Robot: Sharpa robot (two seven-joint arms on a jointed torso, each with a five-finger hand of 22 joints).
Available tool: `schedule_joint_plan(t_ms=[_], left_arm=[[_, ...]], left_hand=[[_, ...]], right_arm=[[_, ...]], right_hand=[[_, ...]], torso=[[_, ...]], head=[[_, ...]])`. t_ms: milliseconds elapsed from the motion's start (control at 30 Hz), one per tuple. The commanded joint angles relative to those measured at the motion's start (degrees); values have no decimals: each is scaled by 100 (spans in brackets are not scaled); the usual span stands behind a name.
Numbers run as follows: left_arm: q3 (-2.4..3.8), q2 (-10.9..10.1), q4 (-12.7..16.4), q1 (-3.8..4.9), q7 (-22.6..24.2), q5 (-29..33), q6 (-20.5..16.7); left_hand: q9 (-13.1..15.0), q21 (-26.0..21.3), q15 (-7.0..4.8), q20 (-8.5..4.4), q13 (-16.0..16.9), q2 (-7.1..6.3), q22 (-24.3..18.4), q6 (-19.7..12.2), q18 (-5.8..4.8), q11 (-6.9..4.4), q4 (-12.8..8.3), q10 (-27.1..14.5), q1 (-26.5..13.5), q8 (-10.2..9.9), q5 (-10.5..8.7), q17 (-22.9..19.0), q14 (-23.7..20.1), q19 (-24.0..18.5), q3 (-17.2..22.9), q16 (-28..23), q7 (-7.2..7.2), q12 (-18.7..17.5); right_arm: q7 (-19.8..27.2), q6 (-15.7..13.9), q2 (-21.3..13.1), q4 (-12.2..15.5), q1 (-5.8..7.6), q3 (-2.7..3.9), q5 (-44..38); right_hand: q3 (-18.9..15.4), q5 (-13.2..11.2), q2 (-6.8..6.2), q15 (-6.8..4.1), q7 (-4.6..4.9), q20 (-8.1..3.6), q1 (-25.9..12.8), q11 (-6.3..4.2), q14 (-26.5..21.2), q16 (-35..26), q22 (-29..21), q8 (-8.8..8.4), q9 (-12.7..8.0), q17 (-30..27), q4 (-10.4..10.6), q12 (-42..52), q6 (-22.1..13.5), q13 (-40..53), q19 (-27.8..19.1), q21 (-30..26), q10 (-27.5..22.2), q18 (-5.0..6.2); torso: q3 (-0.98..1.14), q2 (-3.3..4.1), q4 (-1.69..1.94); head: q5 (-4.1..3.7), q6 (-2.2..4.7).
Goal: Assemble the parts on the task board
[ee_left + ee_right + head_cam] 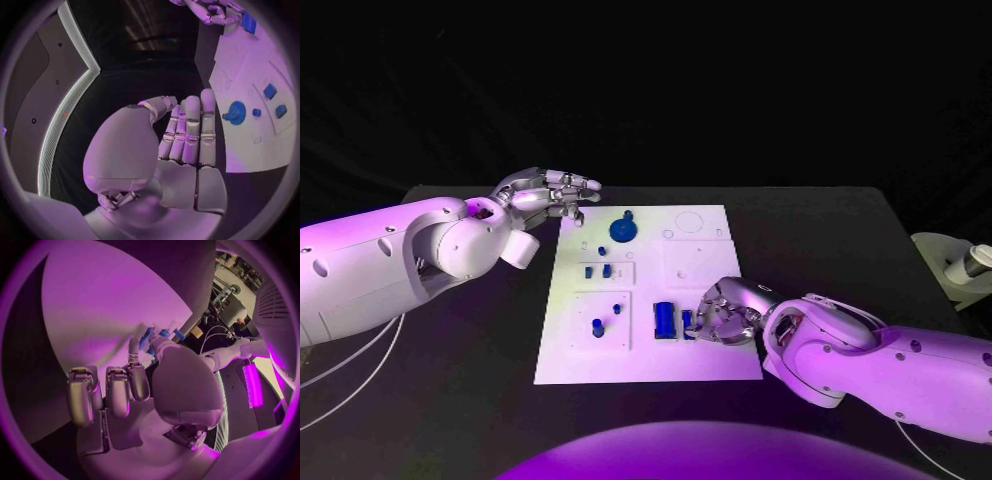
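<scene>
Head view: one task board point(689, 360), two hands.

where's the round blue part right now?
In the head view the round blue part sits near the far edge of the task board, left of its middle, just right of the left hand, which does not touch it.

One white task board point(661, 300) on the black counter point(834, 240). Blue parts on the board, eight countable in the head view: one round disc point(625, 229), one small dot point(602, 250), two small blocks point(597, 271), two pegs point(599, 327), one larger upright block point(665, 319), one narrower block beside the right hand point(723, 318). Two hands, including the left hand point(548, 193).
</scene>
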Motion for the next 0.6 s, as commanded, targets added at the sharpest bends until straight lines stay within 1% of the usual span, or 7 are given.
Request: schedule_joint_plan(t_ms=[33, 100, 233, 300, 400, 500, 600], left_arm=[[4, 8, 7, 3, 31, 4, 82], [4, 9, 7, 3, 38, 4, 73], [3, 27, -5, 1, 88, 12, 32], [3, 43, -17, -2, 132, 27, 2], [2, 90, -64, -20, 254, 92, -85], [2, 124, -107, -43, 366, 150, -192], [1, 210, -215, -80, 583, 283, -387]], left_hand=[[-13, 26, -9, -16, -7, -1, 21, -44, 38, 12, 7, -46, 52, 36, 36, -13, -28, 0, 42, 9, -1, 30], [-13, 26, -9, -16, -7, -1, 21, -44, 38, 12, 7, -46, 52, 36, 36, -13, -28, 0, 42, 9, -1, 30], [-14, 28, -7, -16, -8, -3, 24, -44, 37, 13, 10, -47, 45, 37, 35, -15, -28, -3, 42, 9, -1, 32], [-16, 32, -3, -12, -10, -8, 27, -46, 35, 16, 23, -50, 19, 38, 30, -18, -26, -9, 37, 11, 0, 36], [-21, 22, 11, 7, -15, -36, 24, -56, 32, 17, 90, -62, -92, 42, 17, -26, -21, -29, -4, 22, -3, 48], [-23, -26, 25, 31, -19, -89, -6, -70, 33, 15, 182, -77, -230, 51, 8, -33, -25, -55, -85, 40, -10, 68], [-22, -119, 34, 54, -19, -155, -66, -85, 35, 7, 293, -77, -369, 68, 1, -47, -63, -84, -198, 44, -24, 102]], right_arm=[[434, -227, -55, 21, 9, 5, 174], [855, -298, -111, -1, 53, 11, 545], [1773, -369, -204, -96, 219, 19, 1477], [2186, -398, -219, -182, 321, 21, 1991], [2879, -452, -224, -350, 498, 24, 3055], [3276, -455, -194, -507, 619, 27, 3697], [3687, -393, -70, -866, 772, 32, 4428]], right_hand=[[-76, -40, -5, -16, 33, -32, 15, -39, 549, 17, 1442, -43, -18, 1271, 27, -70, 2, 868, 526, -32, 192, -33], [-101, -37, 0, -7, 51, -26, 19, -25, 540, -1, 1420, -73, -32, 1229, 43, -151, -43, 827, 501, -109, 161, -17], [-194, -7, 21, 84, 192, 32, 94, 93, 487, -103, 1290, -274, -114, 1002, 52, -505, -371, 655, 345, -577, -6, 75], [-283, 41, 59, 167, 283, 106, 180, 185, 425, -228, 1165, -405, -165, 759, 42, -890, -543, 459, 196, -1013, -192, 157], [-312, 114, 116, 212, 357, 154, 292, 240, 391, -303, 1069, -530, -212, 624, 23, -1192, -702, 300, 84, -1344, -345, 218], [-306, 174, 188, 276, 436, 219, 518, 311, 268, -532, 851, -652, -251, 237, -52, -1817, -858, -47, -173, -2062, -687, 347], [-314, 134, 220, 327, 490, 269, 651, 363, 137, -749, 664, -723, -269, -106, -90, -2337, -942, -356, -390, -2644, -1008, 444]], torso=[[-1, -6, -4], [-6, -14, -8], [-15, -39, -17], [-26, -65, -33], [-45, -123, -50], [-60, -162, -60], [-80, -233, -79]], head=[[1, 17], [1, 38], [-30, 119], [-40, 161], [-41, 245], [-60, 351], [-80, 491]])
